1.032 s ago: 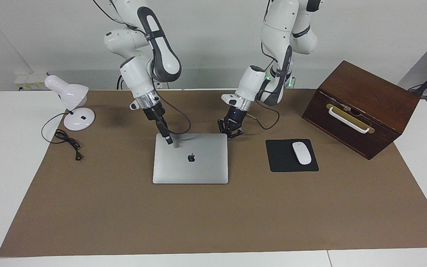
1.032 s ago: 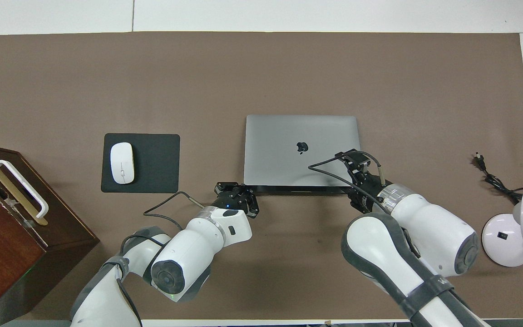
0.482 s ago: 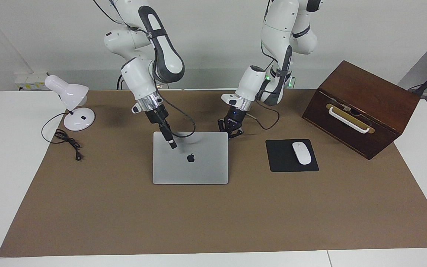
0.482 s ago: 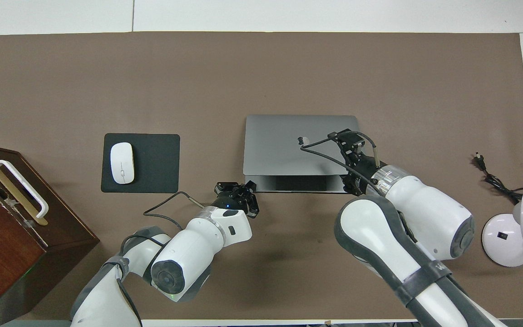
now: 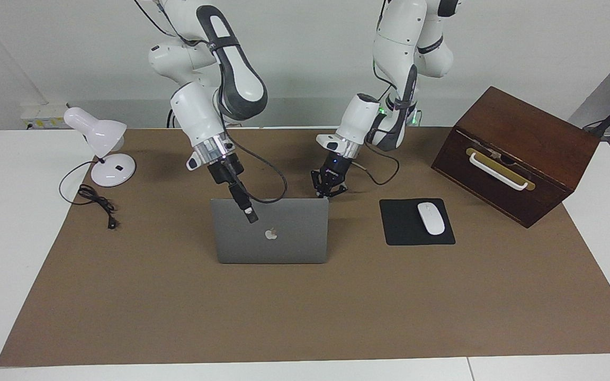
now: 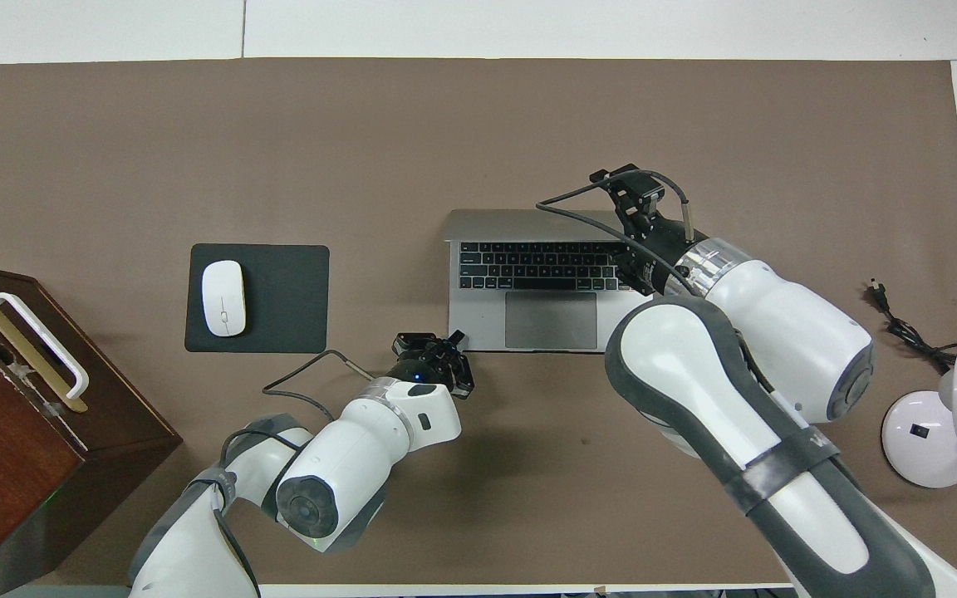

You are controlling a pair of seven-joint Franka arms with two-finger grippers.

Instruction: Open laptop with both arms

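Observation:
The silver-grey laptop [image 5: 289, 246] stands open in the middle of the brown mat, its lid almost upright with the apple logo showing in the facing view. Its keyboard deck and trackpad [image 6: 551, 320] show in the overhead view. My right gripper [image 5: 250, 214] reaches over the lid's top edge toward the right arm's end, open; it also shows in the overhead view [image 6: 632, 187]. My left gripper [image 5: 329, 190] is open, low at the base's corner nearest the robots toward the left arm's end, and shows in the overhead view [image 6: 433, 349].
A black mouse pad [image 5: 400, 233] with a white mouse [image 5: 431, 218] lies beside the laptop toward the left arm's end. A brown wooden box [image 5: 517, 153] with a white handle stands past it. A white desk lamp [image 5: 101, 143] and its cord [image 5: 96, 203] are at the right arm's end.
My right gripper has swung the lid up from flat to nearly upright, moving away from the robots with it. The keyboard now shows. My left gripper has stayed at the base corner.

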